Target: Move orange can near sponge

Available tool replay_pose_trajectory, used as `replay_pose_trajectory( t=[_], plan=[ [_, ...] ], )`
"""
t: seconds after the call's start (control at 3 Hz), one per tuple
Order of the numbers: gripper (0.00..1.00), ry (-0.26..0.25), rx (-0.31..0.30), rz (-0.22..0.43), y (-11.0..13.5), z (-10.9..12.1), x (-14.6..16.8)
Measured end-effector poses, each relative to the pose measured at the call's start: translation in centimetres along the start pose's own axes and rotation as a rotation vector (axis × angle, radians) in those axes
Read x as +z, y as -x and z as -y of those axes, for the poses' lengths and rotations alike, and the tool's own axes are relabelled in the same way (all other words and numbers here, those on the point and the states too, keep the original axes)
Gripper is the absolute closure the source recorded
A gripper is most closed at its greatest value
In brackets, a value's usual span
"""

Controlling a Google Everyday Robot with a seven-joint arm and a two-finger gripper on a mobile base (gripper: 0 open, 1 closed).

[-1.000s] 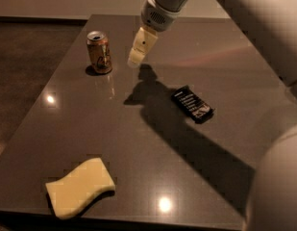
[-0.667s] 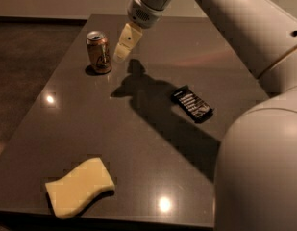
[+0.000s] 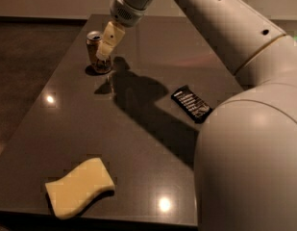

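The robot's cream gripper [image 3: 105,51] hangs against the small orange-gold metal can [image 3: 93,57] at the far left of the dark grey tabletop [image 3: 138,148]. Bare surface runs from there to the flat pale-yellow wavy sponge [image 3: 80,186] at the near edge. The flat black snack wrapper [image 3: 191,103] lies well off to the right, beside the bulky white arm [image 3: 244,143].

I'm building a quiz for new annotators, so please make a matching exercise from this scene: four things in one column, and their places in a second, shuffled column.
Things:
1. orange can
2. sponge
3. black snack wrapper
4. gripper

Places:
A. lying flat at the near-left corner of the table
B. standing upright at the far left of the table
C. lying flat on the right part of the table, close to the robot's body
D. right at the can's right side, hanging from the arm

Pairs: 1-B, 2-A, 3-C, 4-D
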State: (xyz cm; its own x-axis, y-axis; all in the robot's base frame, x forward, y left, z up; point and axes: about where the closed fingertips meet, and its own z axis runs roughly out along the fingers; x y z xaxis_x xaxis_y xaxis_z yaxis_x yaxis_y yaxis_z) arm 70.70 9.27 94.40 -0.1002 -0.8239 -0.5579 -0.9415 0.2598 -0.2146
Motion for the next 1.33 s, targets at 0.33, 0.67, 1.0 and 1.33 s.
replay_pose_trajectory(
  t=[0.33,0.67,1.0,1.33],
  plan=[
    [0.0,-0.007,-0.038,0.009,2.5,-1.1,2.0],
    [0.0,0.011,-0.08,0.004,4.5,-1.7,4.0],
    [0.0,0.023,-0.073,-0.001,4.1,-1.1,4.3],
    [0.0,0.038,-0.069,-0.024,2.7,-0.4,5.0]
  ],
)
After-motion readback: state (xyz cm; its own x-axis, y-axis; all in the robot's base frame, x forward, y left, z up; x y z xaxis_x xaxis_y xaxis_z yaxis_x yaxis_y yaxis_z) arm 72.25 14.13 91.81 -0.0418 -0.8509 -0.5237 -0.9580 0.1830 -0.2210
